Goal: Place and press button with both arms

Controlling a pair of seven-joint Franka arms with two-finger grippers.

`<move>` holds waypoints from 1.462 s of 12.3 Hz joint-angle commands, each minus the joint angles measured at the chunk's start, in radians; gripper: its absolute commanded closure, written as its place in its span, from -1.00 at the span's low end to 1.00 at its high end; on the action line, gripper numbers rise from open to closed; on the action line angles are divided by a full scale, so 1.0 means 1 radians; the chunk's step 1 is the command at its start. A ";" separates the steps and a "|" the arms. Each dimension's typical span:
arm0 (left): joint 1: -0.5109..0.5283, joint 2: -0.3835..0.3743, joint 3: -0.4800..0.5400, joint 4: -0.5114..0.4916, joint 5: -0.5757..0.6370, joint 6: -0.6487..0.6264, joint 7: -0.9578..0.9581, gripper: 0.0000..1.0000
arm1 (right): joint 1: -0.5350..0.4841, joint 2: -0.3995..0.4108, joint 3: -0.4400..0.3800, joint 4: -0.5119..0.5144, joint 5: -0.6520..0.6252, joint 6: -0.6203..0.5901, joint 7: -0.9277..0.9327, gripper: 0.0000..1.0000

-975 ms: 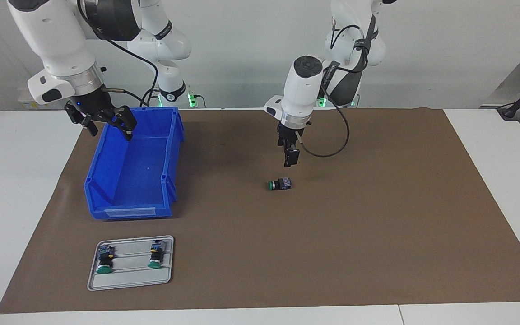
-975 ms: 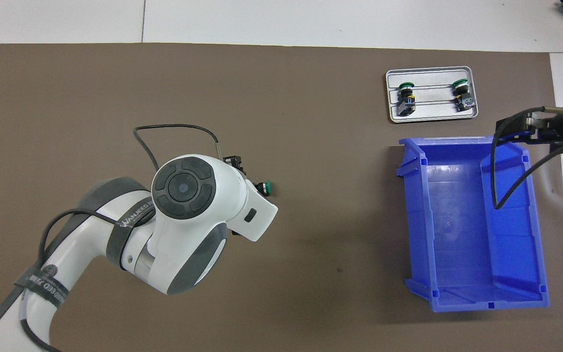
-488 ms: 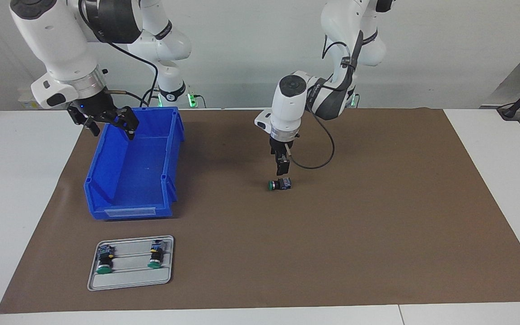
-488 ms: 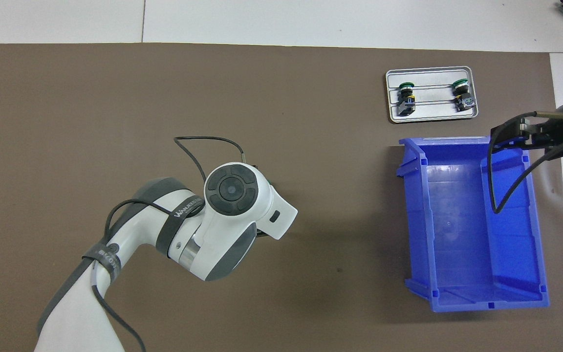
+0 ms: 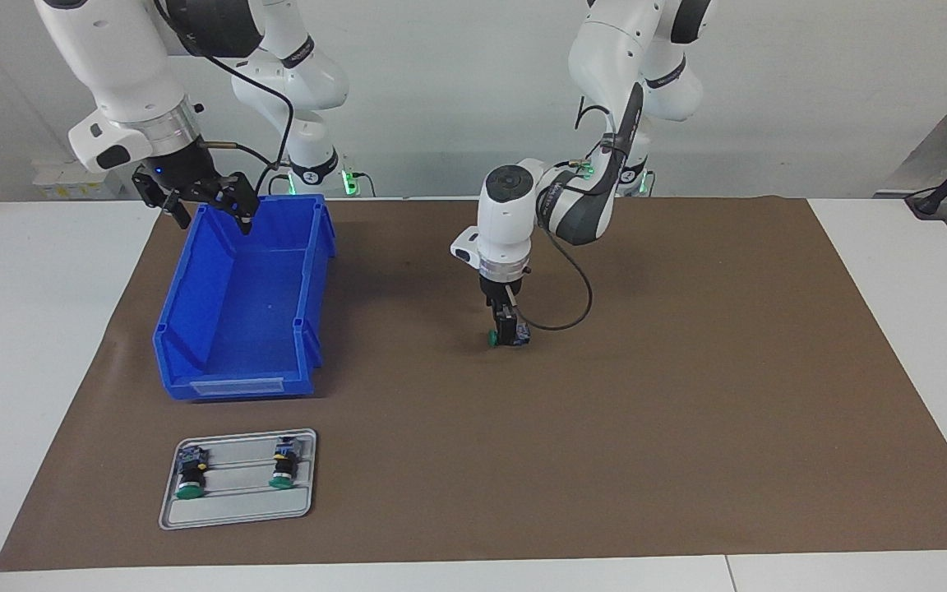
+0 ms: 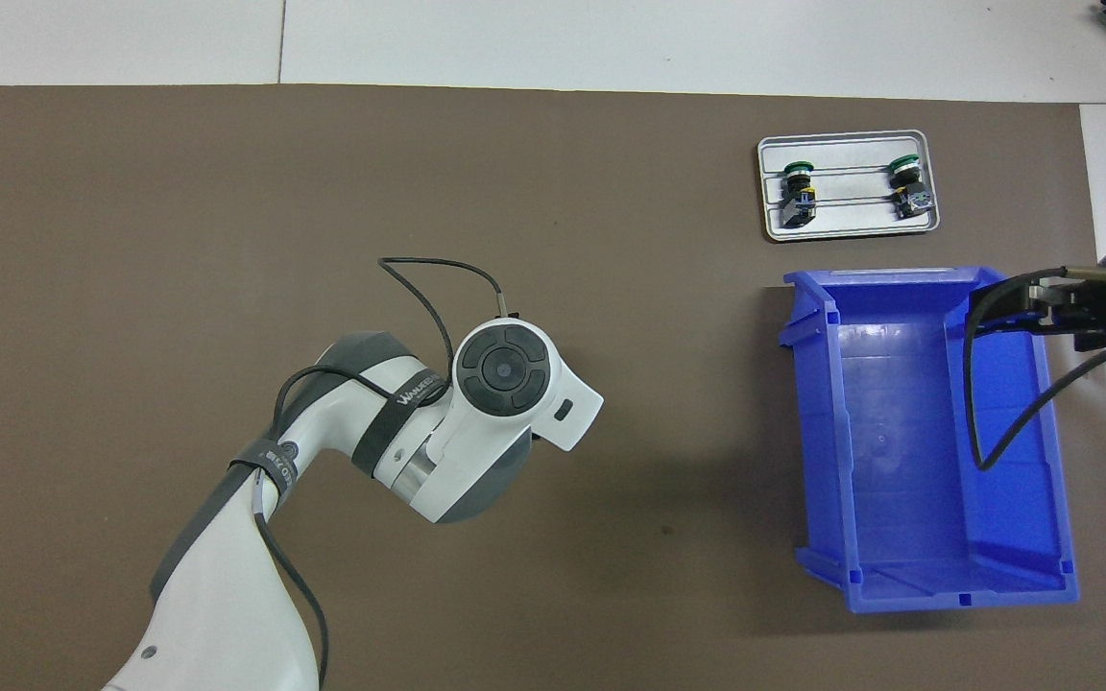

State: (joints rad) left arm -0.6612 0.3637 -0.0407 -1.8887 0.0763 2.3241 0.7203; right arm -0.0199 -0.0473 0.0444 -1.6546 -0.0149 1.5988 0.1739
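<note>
Button [image 5: 503, 335] lies on its side mid-mat, L gripper [image 5: 507, 327] down on it, grip can't tell; R gripper [image 5: 202, 201] spread open over bin [image 5: 194, 329], waiting

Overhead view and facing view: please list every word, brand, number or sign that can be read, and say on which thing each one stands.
"WANJEED": white print on the black strap around the left arm, read in the overhead view; letters partly unsure.
A second strap, lower on the same arm, carries print that cannot be read.
The pale label strip on the blue bin shows no readable text.
The switches in the grey tray: no markings can be read.
</note>
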 commanded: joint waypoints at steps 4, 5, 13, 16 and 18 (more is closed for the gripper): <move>-0.017 0.017 0.007 -0.032 0.025 0.061 -0.024 -1.00 | -0.011 -0.006 0.008 -0.005 0.022 0.032 -0.034 -0.97; -0.017 0.017 0.007 -0.053 0.025 0.084 -0.025 -1.00 | -0.011 -0.006 0.008 -0.002 0.023 0.024 -0.034 -0.97; -0.015 0.012 0.004 -0.107 0.023 0.175 -0.134 -0.84 | -0.005 -0.008 0.009 -0.007 0.024 0.024 -0.025 -1.00; -0.017 0.012 0.004 -0.110 0.023 0.199 -0.134 -0.84 | -0.005 -0.008 0.009 -0.008 0.024 0.026 -0.025 -1.00; -0.018 0.012 0.004 -0.112 0.023 0.199 -0.134 -0.74 | -0.005 -0.009 0.009 -0.008 0.024 0.026 -0.025 -1.00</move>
State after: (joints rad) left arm -0.6635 0.3837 -0.0476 -1.9732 0.0777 2.4872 0.6148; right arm -0.0168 -0.0471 0.0520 -1.6542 -0.0128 1.6206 0.1721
